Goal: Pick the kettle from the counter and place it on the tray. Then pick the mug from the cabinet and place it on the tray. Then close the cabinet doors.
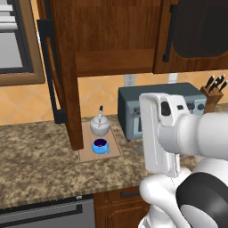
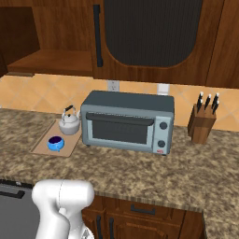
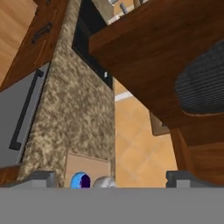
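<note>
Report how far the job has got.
Done: the kettle and the mug both sit on the tray. In hand: nothing; the gripper is open and empty. Left: closing the cabinet doors. The left door stands swung out over the counter; the right door looks shut.

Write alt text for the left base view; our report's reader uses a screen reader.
A kettle and a blue mug sit on a wooden tray on a granite counter, beneath an open cabinet door; a toaster oven stands beside.
</note>
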